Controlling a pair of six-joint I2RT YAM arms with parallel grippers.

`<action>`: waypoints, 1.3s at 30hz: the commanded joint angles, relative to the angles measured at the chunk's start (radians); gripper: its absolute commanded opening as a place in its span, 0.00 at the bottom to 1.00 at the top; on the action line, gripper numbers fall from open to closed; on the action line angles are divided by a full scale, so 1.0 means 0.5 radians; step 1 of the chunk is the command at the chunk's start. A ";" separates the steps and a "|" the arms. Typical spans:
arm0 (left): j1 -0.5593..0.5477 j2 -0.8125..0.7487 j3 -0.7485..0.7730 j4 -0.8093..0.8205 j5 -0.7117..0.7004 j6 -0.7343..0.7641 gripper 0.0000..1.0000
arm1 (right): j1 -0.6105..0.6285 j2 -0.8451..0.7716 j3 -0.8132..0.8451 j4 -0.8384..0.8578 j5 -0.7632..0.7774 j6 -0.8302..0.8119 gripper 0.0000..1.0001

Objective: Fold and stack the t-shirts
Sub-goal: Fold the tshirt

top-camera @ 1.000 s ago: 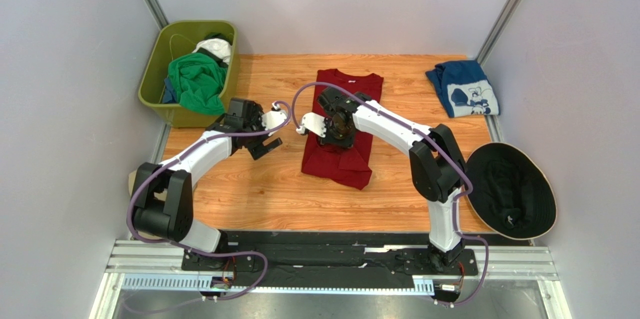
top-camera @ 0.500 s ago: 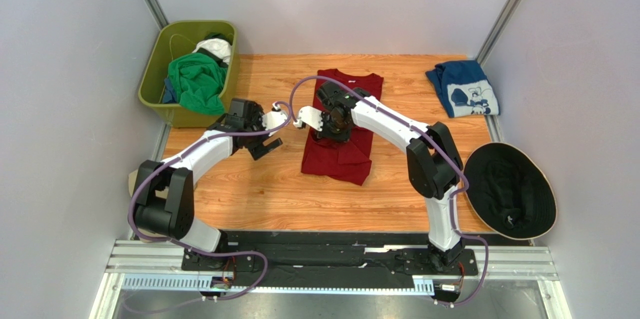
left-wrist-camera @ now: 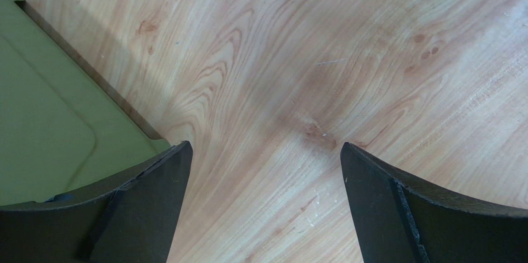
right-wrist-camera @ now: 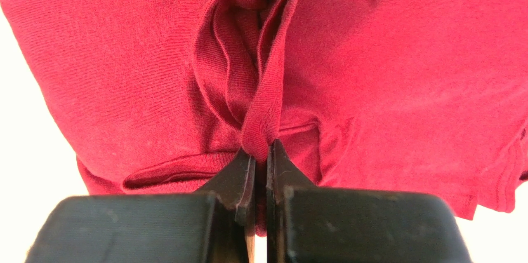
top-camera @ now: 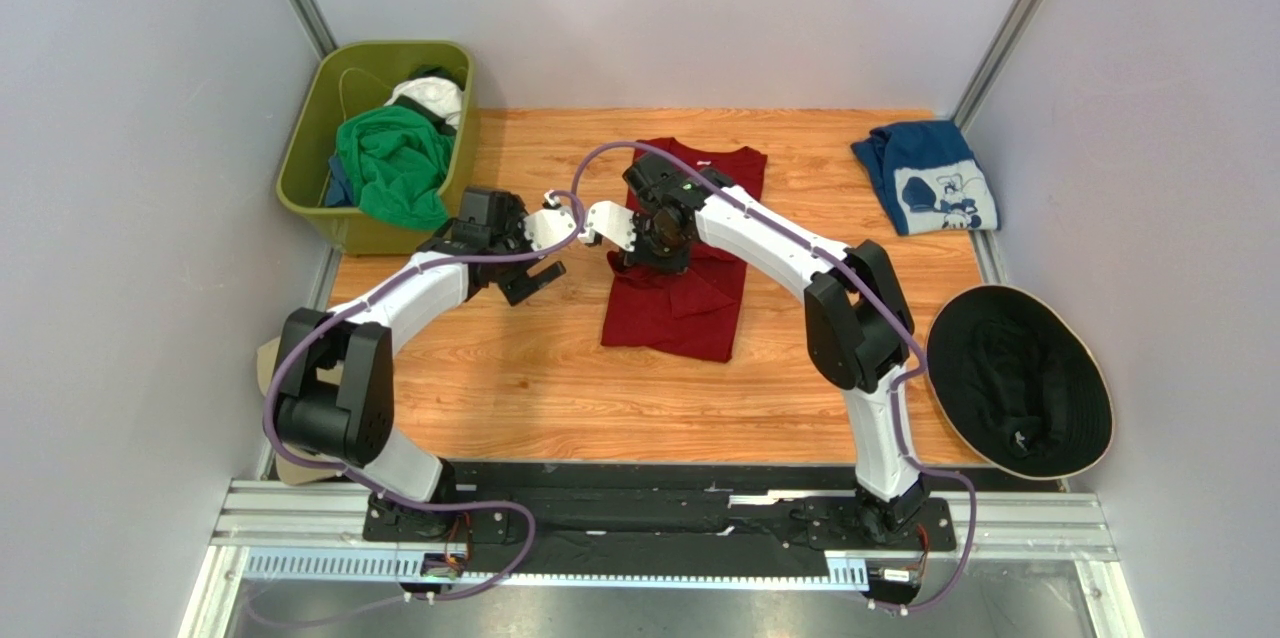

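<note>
Right hand was clamped on a fold of the red t-shirt; left hand was held wide over the bench.

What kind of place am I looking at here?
Probably a robotics lab test booth, not a home: plain grey panels wall in a wooden table, the left arm and right arm are mounted on a metal frame, and a green t-shirt sits in an olive bin.
</note>
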 commanded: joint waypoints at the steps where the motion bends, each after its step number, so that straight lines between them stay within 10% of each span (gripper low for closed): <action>1: 0.025 -0.002 0.075 0.095 0.008 -0.036 0.99 | -0.015 0.029 0.020 0.116 0.024 -0.040 0.00; 11: 0.035 -0.026 0.050 0.095 -0.004 -0.015 0.99 | -0.049 0.142 0.023 0.208 0.132 -0.050 0.01; 21: 0.059 -0.048 0.032 0.120 0.011 -0.036 0.99 | -0.156 0.154 0.026 0.353 0.316 -0.031 0.54; 39: 0.059 -0.127 0.007 0.145 0.036 -0.079 0.99 | -0.212 -0.186 -0.219 0.479 0.558 0.119 0.57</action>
